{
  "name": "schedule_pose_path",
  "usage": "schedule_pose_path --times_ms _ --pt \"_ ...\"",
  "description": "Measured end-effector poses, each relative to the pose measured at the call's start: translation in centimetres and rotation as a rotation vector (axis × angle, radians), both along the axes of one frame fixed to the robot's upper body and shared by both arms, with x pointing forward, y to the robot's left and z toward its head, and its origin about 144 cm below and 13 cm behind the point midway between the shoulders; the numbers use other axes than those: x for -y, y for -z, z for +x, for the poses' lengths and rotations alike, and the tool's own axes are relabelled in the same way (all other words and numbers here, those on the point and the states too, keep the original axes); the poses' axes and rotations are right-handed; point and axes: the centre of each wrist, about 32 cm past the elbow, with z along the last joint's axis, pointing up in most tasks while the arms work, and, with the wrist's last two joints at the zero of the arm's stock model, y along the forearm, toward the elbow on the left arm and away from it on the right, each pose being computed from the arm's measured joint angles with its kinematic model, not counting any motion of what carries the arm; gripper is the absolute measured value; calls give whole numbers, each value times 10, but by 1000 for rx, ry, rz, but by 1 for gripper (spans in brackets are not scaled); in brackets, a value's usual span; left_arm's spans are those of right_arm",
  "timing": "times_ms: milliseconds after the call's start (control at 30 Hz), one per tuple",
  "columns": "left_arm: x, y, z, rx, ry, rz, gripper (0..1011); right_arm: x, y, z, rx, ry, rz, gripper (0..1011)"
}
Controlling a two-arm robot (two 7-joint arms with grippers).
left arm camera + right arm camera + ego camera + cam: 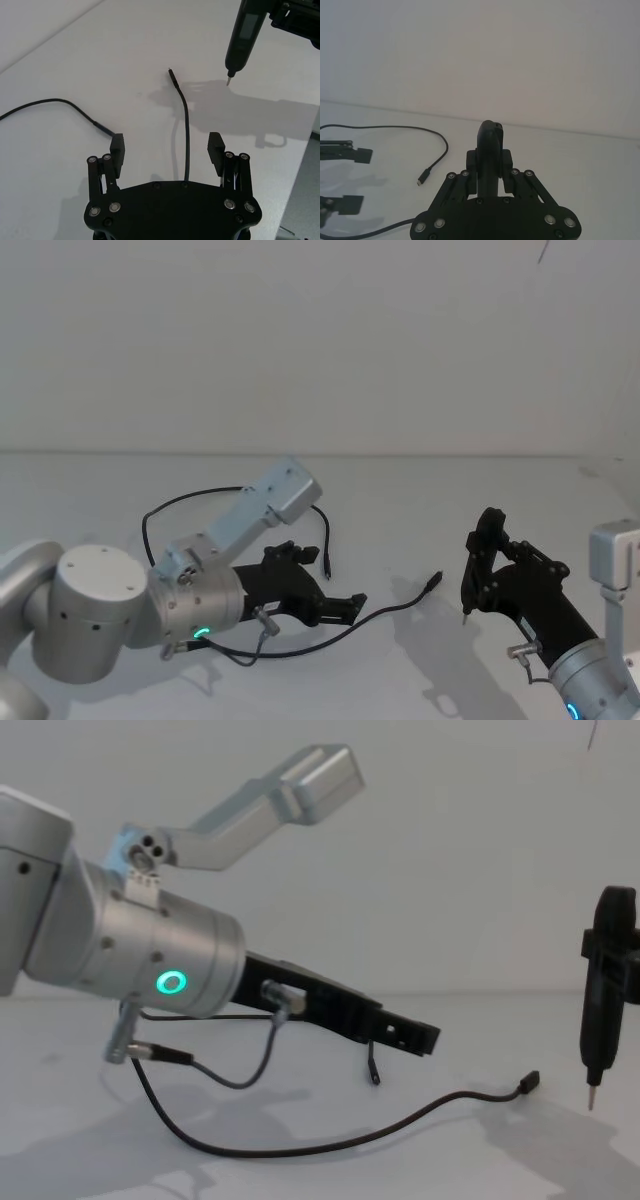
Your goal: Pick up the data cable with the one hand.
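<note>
Lying on the white table (420, 490), the cable (187, 120) is running in a long slack line from beneath the left arm out toward the robot's right. One plug (435, 582) is pointing rightward at the black tool (487, 550) and appears to be sitting a little off the surface. Farther back the cable is looping round behind the left wrist, with its other plug (326, 570) pointing toward the robot. The left gripper (342, 596) is hovering low over the rightward stretch with its fingers spread wide, and the cable is passing lengthwise between them, touching neither. The right gripper (489, 162) is hanging well to the right, its fingers clamping the tool, which is standing upright with its pale tip down, near the first plug.
</note>
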Motion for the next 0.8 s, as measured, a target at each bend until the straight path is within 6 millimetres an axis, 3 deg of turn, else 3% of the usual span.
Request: schedule_pose_path --times_ms 800 --pt "43 20 17 -8 37 113 1001 0 0 0 0 0 0 279"
